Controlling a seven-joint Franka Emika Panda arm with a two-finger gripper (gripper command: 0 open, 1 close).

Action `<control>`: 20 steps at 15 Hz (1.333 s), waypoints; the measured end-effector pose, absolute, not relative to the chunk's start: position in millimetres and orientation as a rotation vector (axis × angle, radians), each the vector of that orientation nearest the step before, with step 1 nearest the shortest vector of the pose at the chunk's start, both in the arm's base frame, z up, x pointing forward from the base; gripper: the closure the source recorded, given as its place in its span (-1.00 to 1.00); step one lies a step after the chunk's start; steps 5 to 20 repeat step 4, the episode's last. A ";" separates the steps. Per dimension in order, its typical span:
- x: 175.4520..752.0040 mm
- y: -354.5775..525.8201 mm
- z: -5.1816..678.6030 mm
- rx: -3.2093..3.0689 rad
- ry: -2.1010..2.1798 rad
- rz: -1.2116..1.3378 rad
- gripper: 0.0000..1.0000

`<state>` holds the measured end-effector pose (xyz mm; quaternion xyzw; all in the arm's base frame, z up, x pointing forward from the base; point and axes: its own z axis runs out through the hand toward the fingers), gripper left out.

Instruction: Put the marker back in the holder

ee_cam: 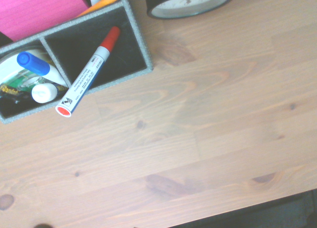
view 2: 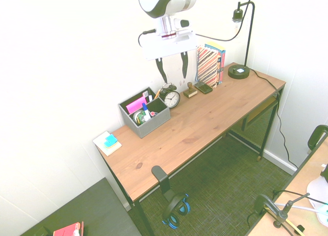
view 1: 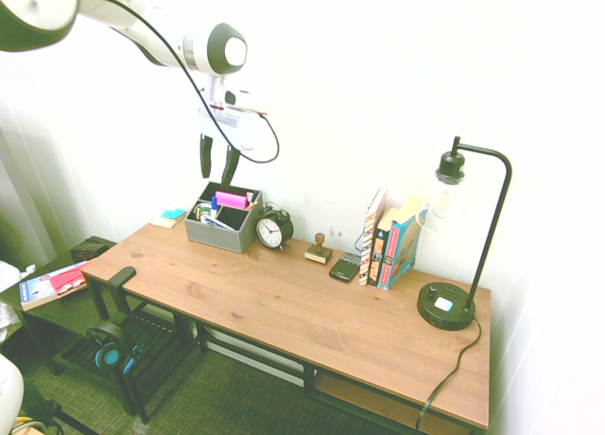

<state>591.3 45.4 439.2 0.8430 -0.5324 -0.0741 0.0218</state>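
Hovering over the desk (view 2: 195,118) with the hand (view 2: 173,79), holding its two fingers well apart above the holder (view 2: 155,124). Seeing the marker (ee_cam: 89,74) lying slantwise on the holder, crossing the front rim beside the divider, pointing its red cap over the larger front compartment and jutting its red end out past the rim. Finding a blue-capped marker (ee_cam: 39,67), a white-capped item (ee_cam: 44,92) and a roundish clear-and-green item (ee_cam: 25,79) sharing the smaller front compartment. Spotting a pink block (ee_cam: 39,10) and an orange stick (ee_cam: 104,1) standing out behind, in the rear part. Noticing the alarm clock (view 2: 169,97) standing just beside the holder. Looking farther along, passing a wooden stamp (view 2: 190,90) and a dark handheld device (view 2: 203,87), then upright books (view 2: 209,66), and ending at the lamp (view 2: 239,71).
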 end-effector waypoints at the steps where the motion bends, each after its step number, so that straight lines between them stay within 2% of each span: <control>1: 576.7 40.5 453.9 2.659 -1.604 -0.173 -1.00; 4: 526.4 24.3 483.6 2.809 -1.424 -0.090 -1.00; 20: 526.4 24.3 483.6 2.809 -1.424 -0.090 -1.00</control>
